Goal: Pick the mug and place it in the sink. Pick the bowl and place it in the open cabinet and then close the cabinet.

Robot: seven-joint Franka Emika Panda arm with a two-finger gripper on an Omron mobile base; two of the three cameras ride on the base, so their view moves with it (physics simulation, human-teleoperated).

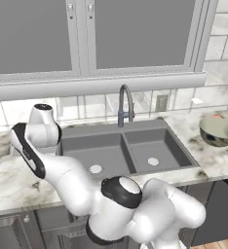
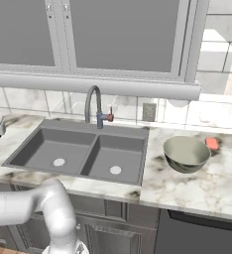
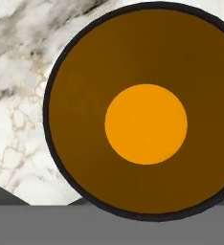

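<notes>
Hand view looks straight into the mug [image 3: 146, 124].

The black mug with orange inside [image 3: 146, 124] stands upright on marble; the dark grey double-basin sink [image 1: 125, 151] is empty; the pale-green bowl [image 2: 186, 153] sits right of it.

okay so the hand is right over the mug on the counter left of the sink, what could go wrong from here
1. The hand view looks straight down into the mug, which sits off-centre toward the right; a grip on the rim could be shallow and slip or tip it.
2. The arm is folded far left of the sink; swinging across could clip the faucet.
</notes>
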